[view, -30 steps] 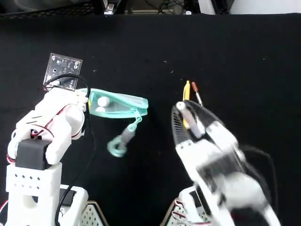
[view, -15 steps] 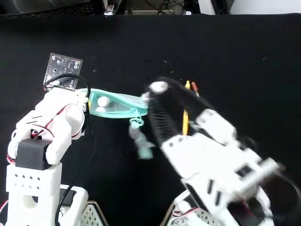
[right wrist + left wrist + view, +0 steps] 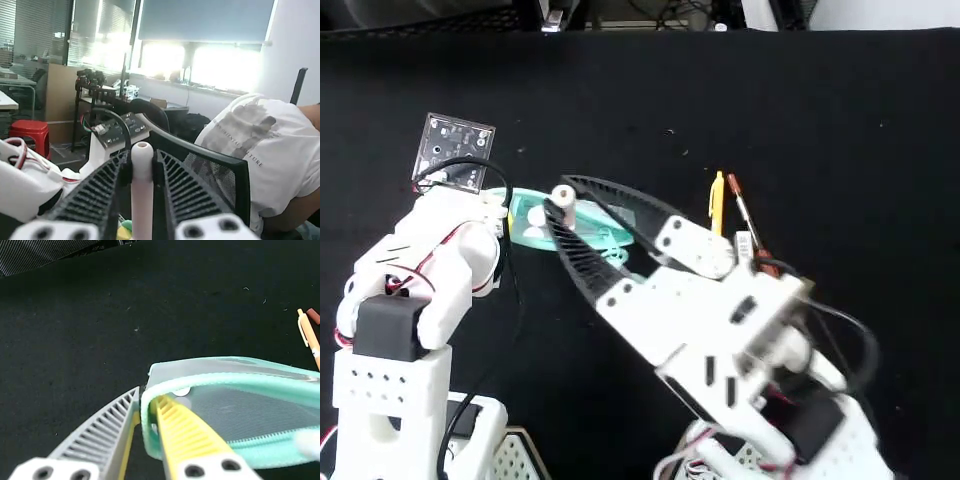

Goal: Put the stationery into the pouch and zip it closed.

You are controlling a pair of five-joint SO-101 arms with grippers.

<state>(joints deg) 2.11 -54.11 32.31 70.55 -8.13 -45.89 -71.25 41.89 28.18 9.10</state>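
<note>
Loading the pouch (image 3: 235,410): left gripper (image 3: 148,396) pinches its rim, right gripper (image 3: 563,197) clamps a white pen (image 3: 141,170) above it; next I lower the pen inside

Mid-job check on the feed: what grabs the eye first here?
The right gripper, clamped on a white pen, sits over the teal pouch at centre-left. The left gripper pinches the pouch's end, one finger inside its mouth. A yellow pen and a brown pen lie on the table to the right.
</note>
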